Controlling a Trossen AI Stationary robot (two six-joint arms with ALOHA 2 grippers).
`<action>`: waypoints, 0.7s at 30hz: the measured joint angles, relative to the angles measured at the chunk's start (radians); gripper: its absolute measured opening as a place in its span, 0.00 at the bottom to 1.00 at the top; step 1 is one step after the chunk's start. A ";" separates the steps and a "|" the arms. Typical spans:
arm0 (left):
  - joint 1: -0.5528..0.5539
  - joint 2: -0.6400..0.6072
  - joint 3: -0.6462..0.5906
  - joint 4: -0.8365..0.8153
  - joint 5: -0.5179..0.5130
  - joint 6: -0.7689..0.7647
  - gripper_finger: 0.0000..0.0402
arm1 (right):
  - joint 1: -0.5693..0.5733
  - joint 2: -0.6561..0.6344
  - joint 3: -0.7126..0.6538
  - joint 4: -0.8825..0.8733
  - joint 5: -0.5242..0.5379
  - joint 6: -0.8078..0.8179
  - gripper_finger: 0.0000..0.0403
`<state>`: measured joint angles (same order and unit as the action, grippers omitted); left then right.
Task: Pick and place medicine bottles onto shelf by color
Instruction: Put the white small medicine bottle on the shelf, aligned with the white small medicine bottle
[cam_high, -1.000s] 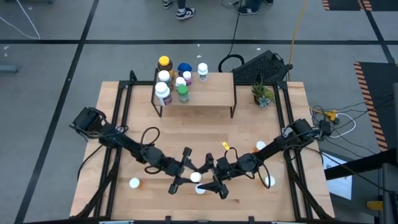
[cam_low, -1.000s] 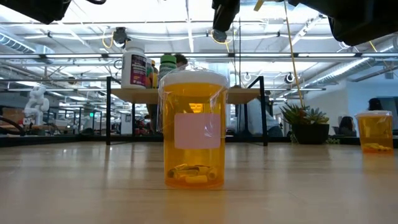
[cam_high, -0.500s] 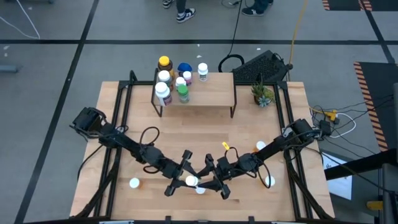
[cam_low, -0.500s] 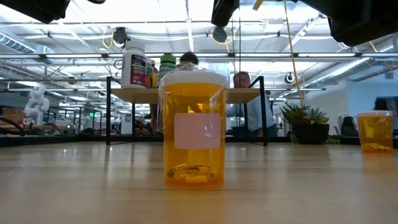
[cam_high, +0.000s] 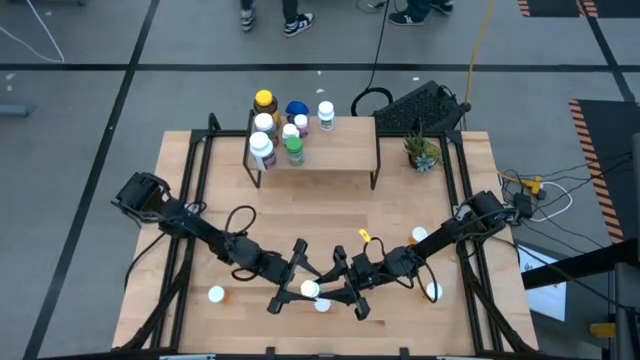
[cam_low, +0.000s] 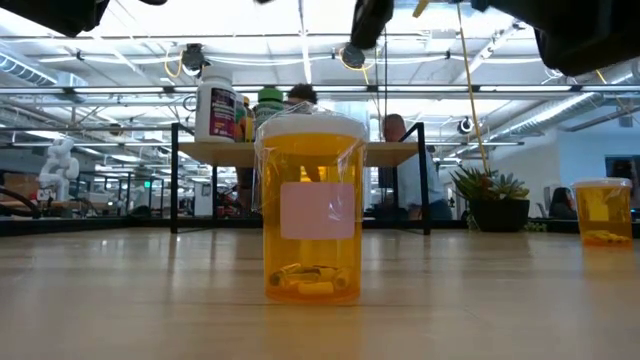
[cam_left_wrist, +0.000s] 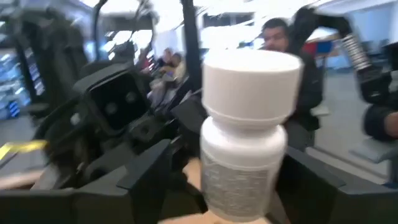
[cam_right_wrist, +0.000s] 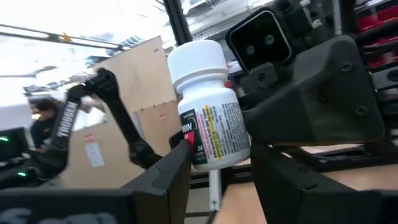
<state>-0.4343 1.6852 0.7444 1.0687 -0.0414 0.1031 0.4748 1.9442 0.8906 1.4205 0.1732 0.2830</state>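
Observation:
A white medicine bottle (cam_high: 310, 289) with a white cap is held above the table's near middle, between my two grippers. My left gripper (cam_high: 303, 286) is opening around it; in the left wrist view the bottle (cam_left_wrist: 245, 137) stands upright between the fingers. My right gripper (cam_high: 336, 293) faces it from the right. Its fingers stand close on either side of the bottle's base (cam_right_wrist: 219, 163), which looks tilted there. On the shelf (cam_high: 340, 150) at the far middle, several bottles (cam_high: 275, 130) stand at its left end. My left gripper is letting go of the white bottle's lower body (cam_left_wrist: 277, 168) between its two fingers, below the cap. The fingers lie about level and come from the table's left. The bottle is lifted clear of the table, cap up. My right gripper: its fingertips (cam_right_wrist: 186, 155) hold the base.
An orange bottle (cam_low: 311, 210) stands on the table just below the grippers. Another orange bottle (cam_low: 603, 212) stands toward the right, and one more white cap (cam_high: 217, 294) shows near the left. A potted plant (cam_high: 422, 150) sits at the far right. People stand beyond the table.
My left gripper has stayed in place and started to let go of the white bottle. The bottle has stayed lifted and passed to my right gripper's fingers.

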 joint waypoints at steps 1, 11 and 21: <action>0.000 0.000 0.000 -0.016 -0.023 -0.005 0.67 | 0.000 0.000 -0.011 0.011 0.014 -0.009 0.35; 0.000 0.002 0.000 -0.066 -0.162 0.033 0.90 | -0.002 -0.006 -0.093 0.087 0.044 -0.015 0.34; 0.008 0.002 0.000 -0.087 -0.170 0.026 0.86 | -0.028 -0.006 -0.097 0.060 0.026 0.043 0.34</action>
<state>-0.4268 1.6871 0.7441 0.9813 -0.2111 0.1287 0.4468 1.9377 0.7940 1.4808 0.1995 0.3261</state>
